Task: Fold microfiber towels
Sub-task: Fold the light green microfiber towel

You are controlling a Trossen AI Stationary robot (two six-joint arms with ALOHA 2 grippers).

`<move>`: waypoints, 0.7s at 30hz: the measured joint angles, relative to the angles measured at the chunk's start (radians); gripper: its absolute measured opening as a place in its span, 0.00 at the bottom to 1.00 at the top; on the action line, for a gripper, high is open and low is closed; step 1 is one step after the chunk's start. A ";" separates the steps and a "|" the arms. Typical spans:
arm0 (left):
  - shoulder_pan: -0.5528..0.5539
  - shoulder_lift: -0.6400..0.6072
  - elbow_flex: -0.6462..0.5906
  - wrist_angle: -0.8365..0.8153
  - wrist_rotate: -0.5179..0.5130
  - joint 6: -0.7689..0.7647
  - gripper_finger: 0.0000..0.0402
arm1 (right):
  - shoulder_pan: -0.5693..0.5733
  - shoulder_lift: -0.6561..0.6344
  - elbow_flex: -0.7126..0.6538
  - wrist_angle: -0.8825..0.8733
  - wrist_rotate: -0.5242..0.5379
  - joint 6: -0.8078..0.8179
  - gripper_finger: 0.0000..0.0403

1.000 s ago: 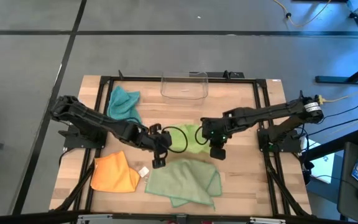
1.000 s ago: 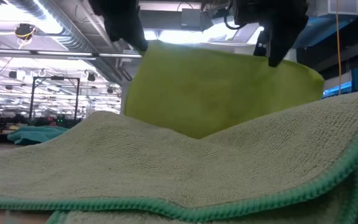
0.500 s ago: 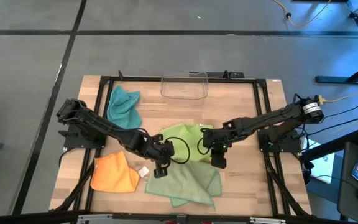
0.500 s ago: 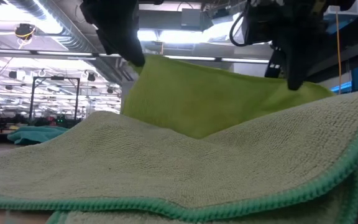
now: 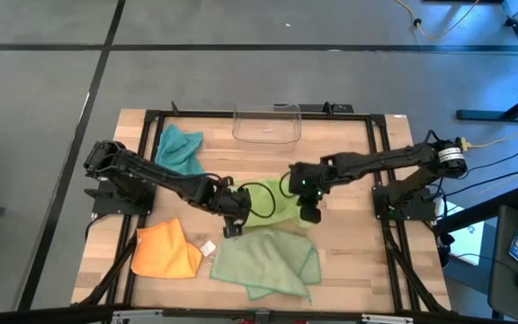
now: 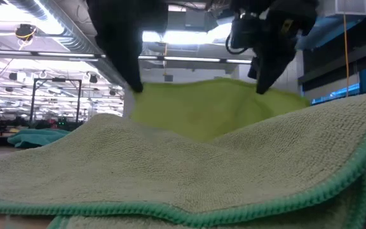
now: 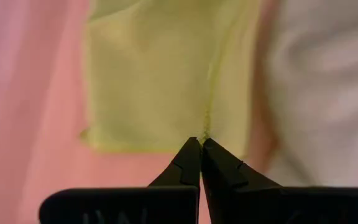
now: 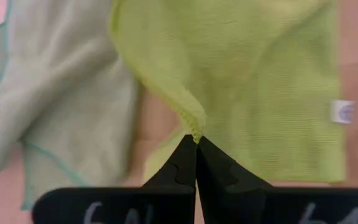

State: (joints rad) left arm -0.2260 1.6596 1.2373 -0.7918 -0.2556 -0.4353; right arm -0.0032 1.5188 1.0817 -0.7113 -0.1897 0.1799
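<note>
The lime green towel point(image 5: 272, 203) is held mid-surface, a corner pinched in each clamped hand, left hand point(image 5: 232, 227) and right hand point(image 5: 308, 214); its fold looks half done; teal point(image 5: 179, 148), orange point(image 5: 166, 253) and sage point(image 5: 268, 262) towels lie unfolded.

Both arms reach toward table centre, left end effector point(image 5: 230, 225) and right end effector point(image 5: 306, 213) pinched closed.

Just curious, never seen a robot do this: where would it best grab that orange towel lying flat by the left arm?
Probably at a corner or edge of the orange towel, coming down from above. It lies flat on the table, so only a thin hem can be pinched between fingers.
</note>
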 joint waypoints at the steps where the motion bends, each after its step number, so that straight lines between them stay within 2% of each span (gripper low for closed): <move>1: 0.010 0.000 0.000 -0.022 -0.013 0.000 0.00 | -0.017 0.000 0.000 0.000 0.000 -0.014 0.00; 10: 0.105 0.000 0.000 -0.061 -0.024 0.059 0.00 | -0.158 0.013 0.000 0.047 -0.003 -0.153 0.00; 16: 0.164 0.000 0.000 -0.071 -0.015 0.106 0.00 | -0.215 0.107 0.000 0.076 0.001 -0.219 0.00; 21: 0.198 -0.001 -0.003 -0.112 -0.012 0.108 0.00 | -0.249 0.163 0.000 0.097 0.046 -0.243 0.00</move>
State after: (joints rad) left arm -0.0280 1.6583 1.2343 -0.9042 -0.2677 -0.3273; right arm -0.2521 1.6818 1.0821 -0.6147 -0.1440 -0.0635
